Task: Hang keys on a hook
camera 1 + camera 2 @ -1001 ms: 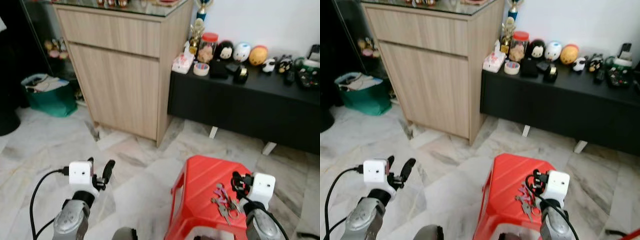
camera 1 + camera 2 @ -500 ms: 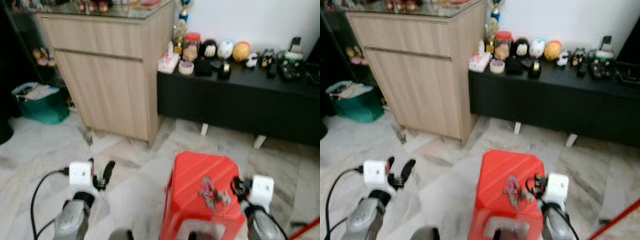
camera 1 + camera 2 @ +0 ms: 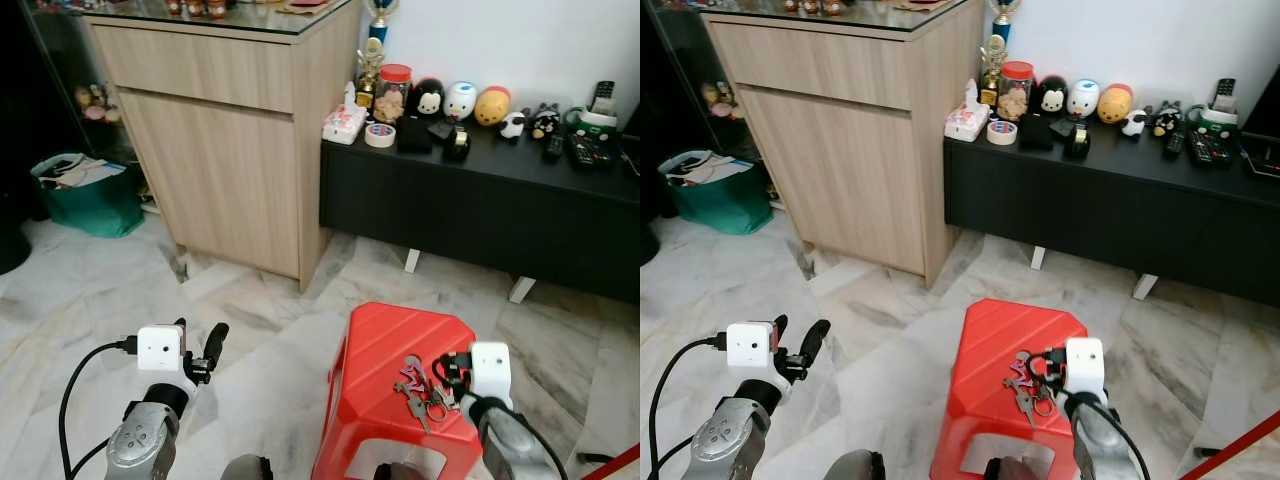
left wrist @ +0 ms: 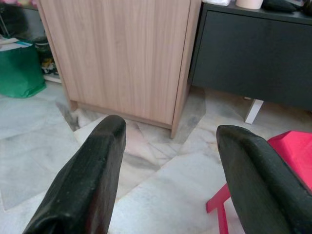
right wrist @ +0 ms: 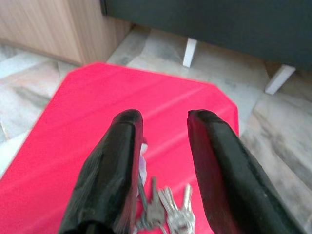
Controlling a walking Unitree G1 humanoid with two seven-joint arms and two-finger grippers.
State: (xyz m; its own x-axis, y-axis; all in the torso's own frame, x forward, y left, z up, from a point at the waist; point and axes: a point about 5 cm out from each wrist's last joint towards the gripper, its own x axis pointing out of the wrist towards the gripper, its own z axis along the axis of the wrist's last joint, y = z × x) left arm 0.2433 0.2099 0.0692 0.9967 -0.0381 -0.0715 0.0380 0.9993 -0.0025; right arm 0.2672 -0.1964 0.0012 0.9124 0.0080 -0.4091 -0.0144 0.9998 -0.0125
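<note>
Task progress: early. The keys (image 3: 420, 392) lie loose on the red plastic stool (image 3: 385, 350), not yet picked up. No hook can be made out from here, so grasping, carrying and hanging are all left to do.
Keys: a small bunch on a ring, spread flat on the stool's top toward its right side, just beside the right gripper.
Right gripper (image 5: 161, 146): poised low over the stool top with the keys lying between and below its two black fingers (image 5: 114, 161). The fingers stand moderately apart and hold nothing.
Left gripper (image 4: 170, 161): held out over the marble floor (image 3: 250, 330) to the left of the stool, idle. Its fingers are spread wide and empty, pointing toward the wooden cabinet (image 3: 230, 130).
Surroundings: a low black console (image 3: 480, 200) behind the stool carries small figurines, a jar and remotes; a green bag (image 3: 75, 195) sits on the floor at far left.
Change from a second ago: the camera view has shifted, blurring midway, and now frames the stool more fully. The right gripper has come closer to the keys. The left gripper stays as it was.
</note>
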